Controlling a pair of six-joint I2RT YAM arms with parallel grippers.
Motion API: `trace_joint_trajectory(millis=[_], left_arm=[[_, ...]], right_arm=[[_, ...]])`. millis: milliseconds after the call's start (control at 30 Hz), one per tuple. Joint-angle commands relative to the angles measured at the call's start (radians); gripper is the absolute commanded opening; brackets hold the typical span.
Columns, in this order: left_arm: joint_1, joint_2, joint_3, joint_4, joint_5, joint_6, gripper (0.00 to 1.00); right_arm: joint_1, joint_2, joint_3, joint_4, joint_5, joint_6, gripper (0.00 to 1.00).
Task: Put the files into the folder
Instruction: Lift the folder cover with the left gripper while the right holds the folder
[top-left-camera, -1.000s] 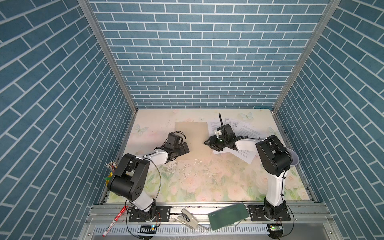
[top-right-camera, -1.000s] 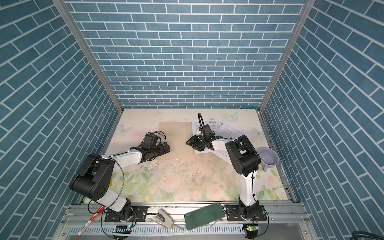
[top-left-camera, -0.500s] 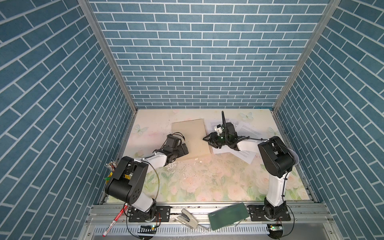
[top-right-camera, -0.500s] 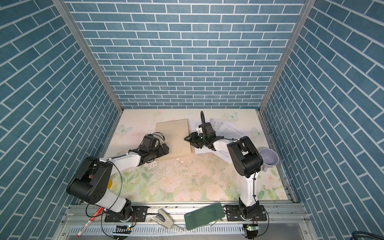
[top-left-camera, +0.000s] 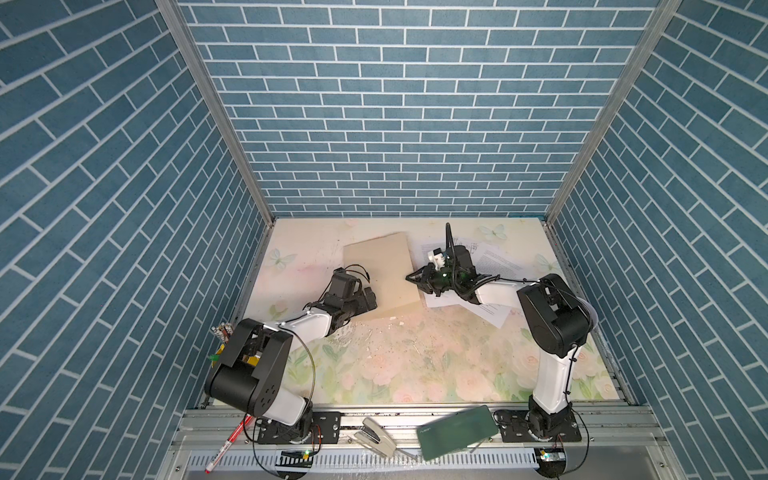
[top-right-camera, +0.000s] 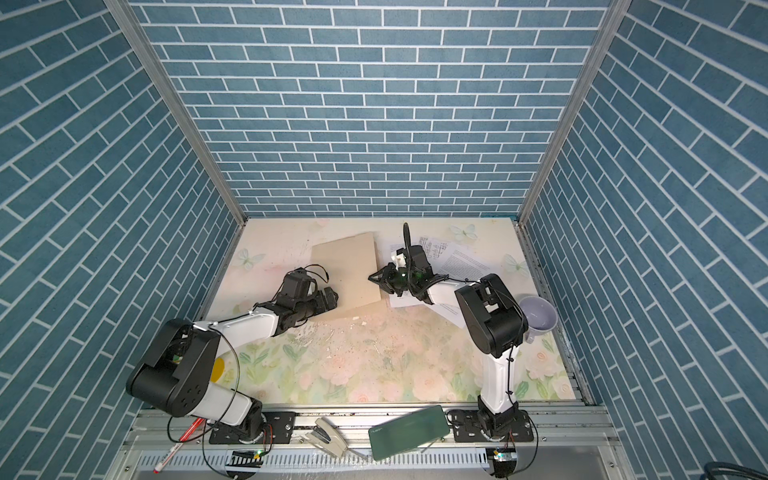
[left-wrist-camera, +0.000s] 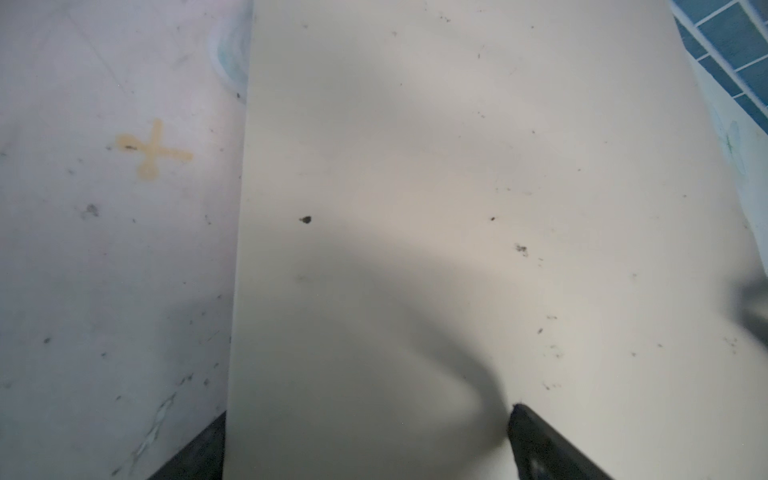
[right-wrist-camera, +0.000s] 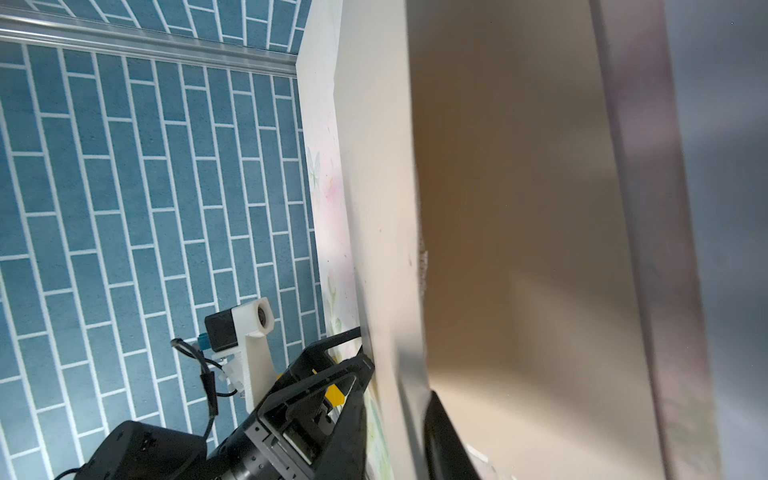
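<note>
Blue brick walls (top-left-camera: 395, 124) are standing around a flowery table (top-left-camera: 415, 365). Right at the front, before the table begins, a red pen (top-left-camera: 227, 444), a stapler (top-left-camera: 376, 439) and a green case (top-left-camera: 457, 432) are lying. A pale purple cup (top-right-camera: 538, 318) is sitting at the right side of the table, half hidden behind the right arm.

Farther in, the left gripper (top-left-camera: 371, 300) is reaching to the near left corner of the folder (top-left-camera: 384, 270). Its fingers are spread as wide as they go and are not squeezing anything. In the left wrist view the folder (left-wrist-camera: 415, 208) is filling the space between them. One finger (left-wrist-camera: 540, 449) is lying on top of the brown card, and the other finger (left-wrist-camera: 195, 449) is poking out from under its edge.

The right gripper (top-left-camera: 411, 277) is meeting the folder at the middle of its right edge. Its fingers are pinched nearly together on that edge, and in both top views that side is looking lifted off the table. In the right wrist view one dark finger (right-wrist-camera: 444, 440) is pressing against the brown face of the folder (right-wrist-camera: 519, 208). The other finger is in view on the other side of the card.

The files (top-left-camera: 490, 262) are lying flat on the table, just to the right of the folder and partly under the right gripper. The white sheets are fanned out and overlapping, outside the folder, touching no fingers that I can see.
</note>
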Motion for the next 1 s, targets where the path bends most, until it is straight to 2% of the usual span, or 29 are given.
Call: trace_joint_trajectory(millis=[0, 267, 533, 733, 967], left_arm=[[-0.023, -0.050, -0.009, -0.048, -0.074, 0.053, 1.00], [-0.206, -0.155, -0.005, -0.129, -0.374, 0.181, 1.00], [-0.465, -0.253, -0.112, -0.004, -0.651, 0.343, 1.00], [-0.660, -0.193, -0.122, 0.070, -0.838, 0.505, 1.00], [-0.715, -0.037, -0.075, 0.119, -0.888, 0.567, 1.00]], right_arm=[[0.008, -0.042, -0.021, 0.025, 0.002, 0.008, 0.18], [0.007, -0.037, 0.002, 0.009, 0.006, 0.007, 0.09], [-0.001, -0.041, 0.001, 0.016, 0.014, 0.003, 0.08], [-0.003, -0.044, 0.010, 0.038, 0.010, 0.010, 0.08], [-0.005, -0.047, 0.013, 0.054, 0.006, 0.044, 0.08]])
